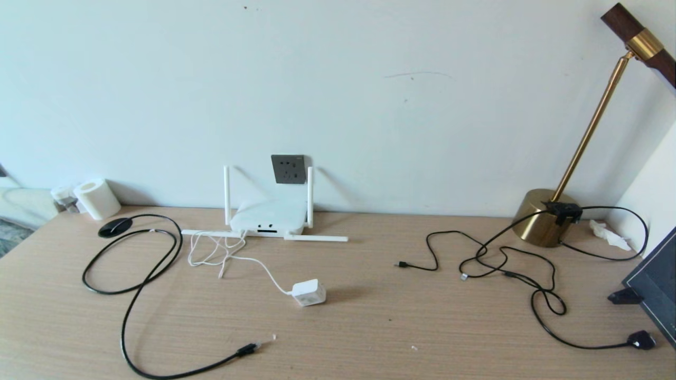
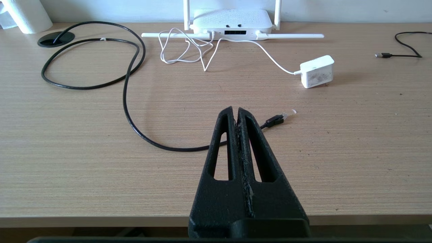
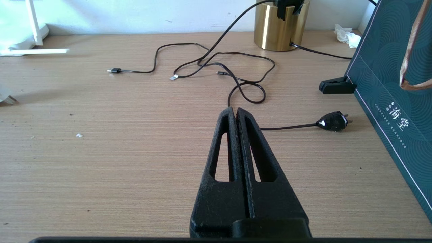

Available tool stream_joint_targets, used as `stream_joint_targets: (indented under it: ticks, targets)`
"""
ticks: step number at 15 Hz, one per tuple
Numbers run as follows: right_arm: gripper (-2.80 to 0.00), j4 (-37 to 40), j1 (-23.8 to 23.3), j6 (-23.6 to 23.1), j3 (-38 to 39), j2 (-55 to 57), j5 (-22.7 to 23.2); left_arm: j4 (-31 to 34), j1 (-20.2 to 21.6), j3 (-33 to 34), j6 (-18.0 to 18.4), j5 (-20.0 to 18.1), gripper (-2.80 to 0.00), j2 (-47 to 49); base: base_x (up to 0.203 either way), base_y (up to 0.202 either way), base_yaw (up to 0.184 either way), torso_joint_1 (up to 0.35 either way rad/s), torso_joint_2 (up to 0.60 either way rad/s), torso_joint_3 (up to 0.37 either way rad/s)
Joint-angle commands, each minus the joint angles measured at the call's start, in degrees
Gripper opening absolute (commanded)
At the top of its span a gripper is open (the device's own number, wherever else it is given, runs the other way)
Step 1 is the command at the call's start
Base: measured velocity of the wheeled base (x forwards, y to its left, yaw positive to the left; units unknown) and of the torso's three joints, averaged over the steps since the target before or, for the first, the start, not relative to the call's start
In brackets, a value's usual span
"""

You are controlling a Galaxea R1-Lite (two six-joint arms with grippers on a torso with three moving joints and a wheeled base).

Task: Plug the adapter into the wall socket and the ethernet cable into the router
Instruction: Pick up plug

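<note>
I see the desk (image 1: 369,316), its back edge against the pale wall. At the back right corner stands a brass lamp (image 1: 544,216), with thin black cords (image 1: 501,264) tangled in front of it and a flat black plug (image 1: 641,340) near the right edge. The router (image 1: 269,219) sits at the back edge, left of centre, two antennas up and two lying flat on the desk. Directly above it on the wall is the wall socket (image 1: 289,169), nothing plugged in. The ethernet cable (image 1: 127,279) loops over the left half of the desk, its clear tip lying loose near the front edge. The adapter (image 1: 309,293) lies on the desk in front of the router, its white cord trailing back to it. My left pincer (image 2: 236,109) is pressed closed and empty, hovering at the front edge just short of the cable tip. My right pincer (image 3: 235,109) is likewise closed on nothing, over the right half.
</note>
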Motion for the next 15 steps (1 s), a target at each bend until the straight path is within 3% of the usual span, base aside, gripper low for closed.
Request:
stream_joint_targets:
  ticks: [1, 12, 15]
  targets:
    - [-2.80, -0.02, 0.02, 0.02, 0.07, 0.08, -0.01, -0.01, 0.01, 0.09, -0.04, 0.01, -2.80, -0.02, 0.000, 0.000, 0.000, 0.000, 0.00, 0.000]
    - [-2.80, -0.29, 0.02, -0.68, 0.24, -0.07, -0.10, 0.17, 0.01, 0.09, 1.89, -0.43, -2.80, -0.02, 0.000, 0.000, 0.000, 0.000, 0.00, 0.000]
    - [-2.80, -0.29, 0.02, -0.68, 0.24, -0.08, -0.10, -0.01, -0.02, -3.79, 6.43, -1.15, -2.80, 0.29, 0.000, 0.000, 0.000, 0.000, 0.00, 0.000]
